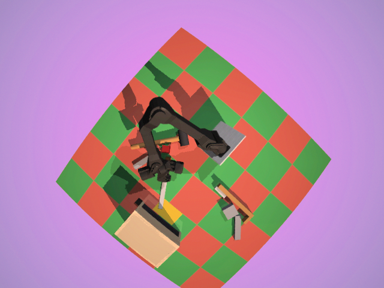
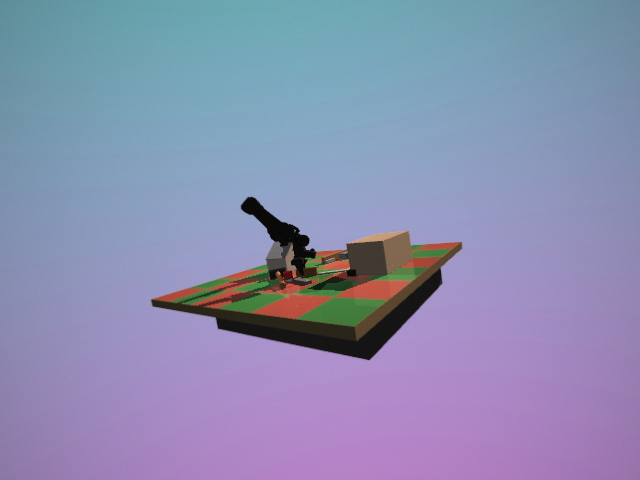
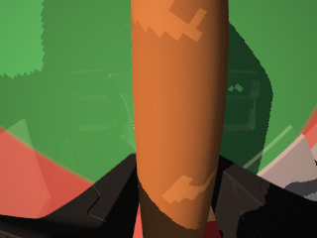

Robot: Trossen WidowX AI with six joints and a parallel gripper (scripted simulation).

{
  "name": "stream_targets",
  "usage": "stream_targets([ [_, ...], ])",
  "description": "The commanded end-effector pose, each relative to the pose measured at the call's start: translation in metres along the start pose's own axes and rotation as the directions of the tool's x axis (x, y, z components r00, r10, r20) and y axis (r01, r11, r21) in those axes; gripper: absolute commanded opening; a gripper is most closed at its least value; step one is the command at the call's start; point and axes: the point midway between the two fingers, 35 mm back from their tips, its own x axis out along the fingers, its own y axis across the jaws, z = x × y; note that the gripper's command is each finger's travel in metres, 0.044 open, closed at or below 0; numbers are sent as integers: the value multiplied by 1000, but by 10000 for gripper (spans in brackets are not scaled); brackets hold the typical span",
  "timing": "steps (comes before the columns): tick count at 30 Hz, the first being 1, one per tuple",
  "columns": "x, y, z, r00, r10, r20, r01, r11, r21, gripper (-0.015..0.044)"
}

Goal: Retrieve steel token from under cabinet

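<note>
The beige cabinet (image 1: 147, 238) (image 2: 367, 257) stands near the table's edge, with a dark slotted strip (image 1: 161, 219) along its front. The yellow marked area (image 1: 172, 213) lies in front of it. My gripper (image 1: 164, 179) (image 2: 299, 269) (image 3: 172, 162) is shut on the orange handle (image 2: 310, 271) (image 3: 180, 99) of a long tool. The tool's pale flat blade (image 1: 162, 193) (image 2: 333, 271) points toward the cabinet; its small grey end (image 1: 160, 206) is over the yellow area's near-left part, short of the front. Whether it touches the table cannot be told. I cannot make out the steel token in any view.
Behind the gripper lie an orange stick (image 1: 155, 142), a dark cylinder (image 1: 183, 138), a red block (image 1: 165, 149) and a pale bar (image 1: 141, 161). To the right lie an orange angled bar (image 1: 236, 201), a grey block (image 1: 230, 211) and a grey bar (image 1: 237, 227).
</note>
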Motion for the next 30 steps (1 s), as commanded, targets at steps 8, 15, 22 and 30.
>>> stream_targets([
  [8,-3,-22,-8,1000,-16,4,16,1000,13,0],
  [15,-3,-26,-11,1000,-16,4,16,1000,13,0],
  [22,-3,-35,-15,1000,-17,4,17,1000,13,0],
  [30,-4,-45,-19,1000,-18,4,18,1000,13,0],
])
